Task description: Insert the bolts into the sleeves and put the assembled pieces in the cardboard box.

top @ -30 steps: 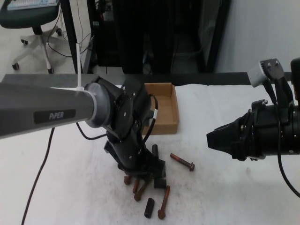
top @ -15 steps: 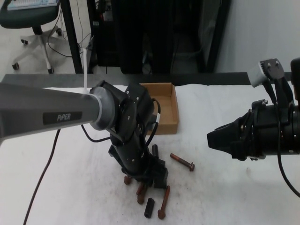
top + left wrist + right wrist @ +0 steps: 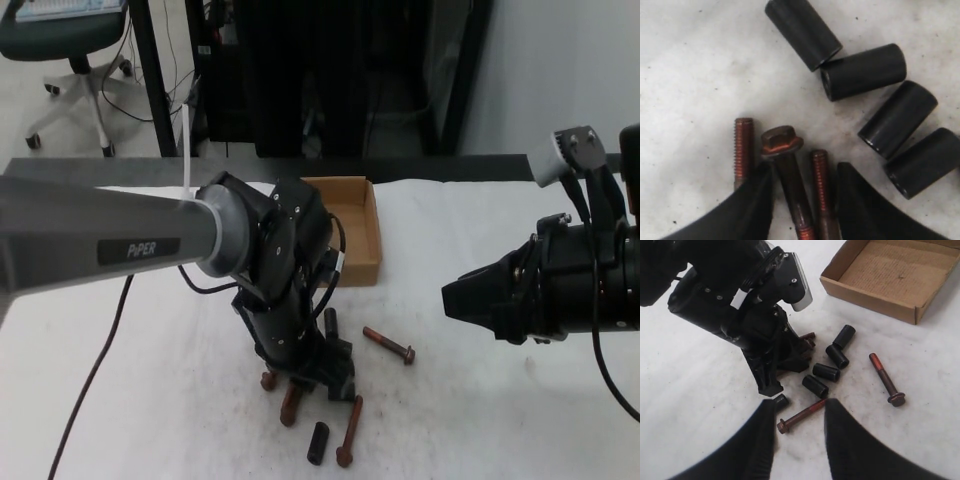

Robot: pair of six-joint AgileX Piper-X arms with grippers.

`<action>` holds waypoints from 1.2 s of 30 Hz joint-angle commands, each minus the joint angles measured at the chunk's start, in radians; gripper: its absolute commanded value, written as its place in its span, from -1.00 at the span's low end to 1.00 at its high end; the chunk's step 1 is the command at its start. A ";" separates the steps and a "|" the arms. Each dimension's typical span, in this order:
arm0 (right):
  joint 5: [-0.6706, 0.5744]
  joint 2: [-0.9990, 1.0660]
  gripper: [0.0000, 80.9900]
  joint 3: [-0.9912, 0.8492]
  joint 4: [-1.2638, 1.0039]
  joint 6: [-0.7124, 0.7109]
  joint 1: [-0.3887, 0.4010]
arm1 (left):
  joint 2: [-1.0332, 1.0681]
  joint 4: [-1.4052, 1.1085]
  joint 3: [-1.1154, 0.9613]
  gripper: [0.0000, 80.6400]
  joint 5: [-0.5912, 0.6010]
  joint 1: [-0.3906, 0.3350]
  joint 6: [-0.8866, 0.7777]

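Note:
Several rusty bolts and black sleeves lie in a loose heap on the white bench. My left gripper [image 3: 805, 170] is down on the heap [image 3: 310, 375], open, with a hex-head bolt [image 3: 782, 145] and a second bolt's threaded end [image 3: 820, 167] between its fingers. A third bolt [image 3: 743, 145] lies just outside one finger. Several sleeves [image 3: 862, 70] lie beyond the tips. My right gripper [image 3: 800, 402] hovers open and holds nothing, off to the right [image 3: 470, 295]. The cardboard box [image 3: 350, 240] stands behind the heap; its visible floor is bare.
One bolt [image 3: 390, 345] lies alone to the right of the heap, and another bolt [image 3: 348, 430] and a sleeve [image 3: 319, 443] lie nearer the front. The left arm's cable [image 3: 90, 380] trails over the bench at the left. An office chair [image 3: 70, 50] stands behind.
My left arm has shifted a little to the right over the heap, and the bolts under it have been nudged closer together. The right arm has kept still.

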 commanded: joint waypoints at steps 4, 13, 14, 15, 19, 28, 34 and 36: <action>0.001 -0.002 -0.21 -0.007 0.016 -0.011 -0.002 | 0.014 0.059 -0.097 -0.06 -0.042 0.007 -0.012; 0.001 -0.002 -0.21 -0.007 0.022 -0.011 -0.002 | 0.014 0.093 -0.146 -0.06 -0.042 0.009 -0.061; 0.001 -0.002 -0.21 -0.007 0.023 -0.011 -0.002 | 0.014 0.110 -0.146 -0.06 -0.042 0.009 -0.061; 0.001 -0.002 -0.21 -0.007 0.023 -0.011 -0.002 | 0.014 0.120 -0.146 -0.06 -0.042 0.009 -0.061; 0.001 -0.002 -0.21 -0.007 0.023 -0.011 -0.002 | 0.014 0.155 -0.146 -0.06 -0.042 0.009 -0.077; 0.001 -0.002 -0.21 -0.007 0.023 -0.011 -0.002 | 0.025 0.145 -0.139 -0.06 -0.042 0.009 -0.176; 0.001 -0.002 -0.21 -0.007 0.023 -0.011 -0.002 | 0.059 0.158 -0.139 -0.06 -0.035 0.009 -0.234; 0.001 -0.002 -0.21 -0.007 0.023 -0.011 -0.002 | 0.071 0.165 -0.139 -0.06 -0.020 0.009 -0.234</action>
